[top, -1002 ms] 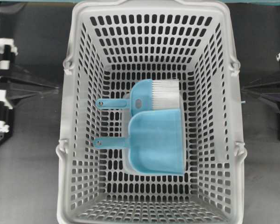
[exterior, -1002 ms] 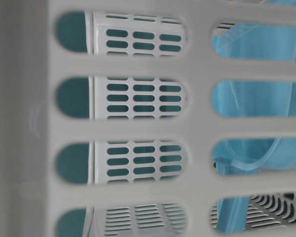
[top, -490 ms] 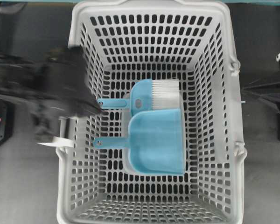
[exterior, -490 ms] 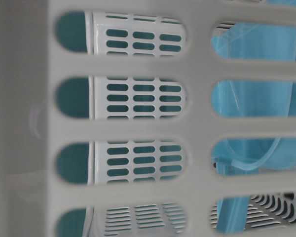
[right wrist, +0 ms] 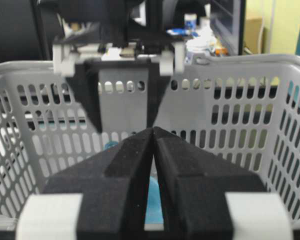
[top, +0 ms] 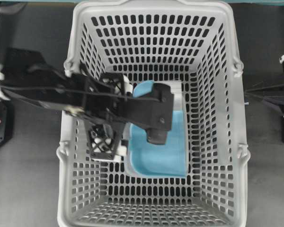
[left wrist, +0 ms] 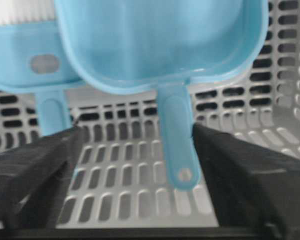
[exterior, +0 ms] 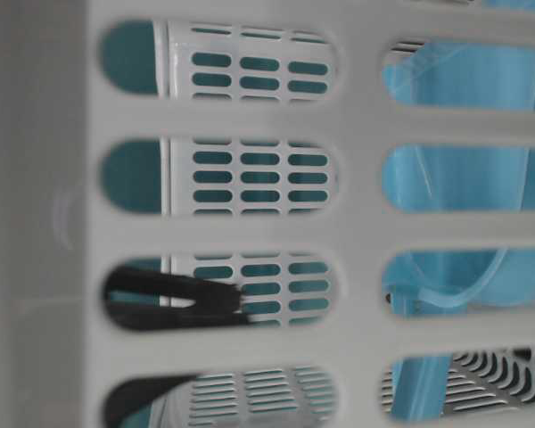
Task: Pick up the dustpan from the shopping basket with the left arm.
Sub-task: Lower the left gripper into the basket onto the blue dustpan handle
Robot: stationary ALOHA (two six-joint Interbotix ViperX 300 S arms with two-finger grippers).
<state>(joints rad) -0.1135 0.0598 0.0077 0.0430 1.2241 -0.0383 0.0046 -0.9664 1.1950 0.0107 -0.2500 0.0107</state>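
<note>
The left arm (top: 85, 101) reached down with its jaws spread wide; the right gripper (right wrist: 154, 137) sat pressed shut.

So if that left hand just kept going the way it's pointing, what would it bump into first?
Most likely the dustpan: its thin handle already lies between the open fingers of the left hand. Going further, the scoop's edge comes next, though depth is hard to judge.

We see dark grey tabletop (top: 28, 189) w/ light-grey shopping basket (top: 227, 156) sitting directly on it, mid-frame in overhead view.
</note>
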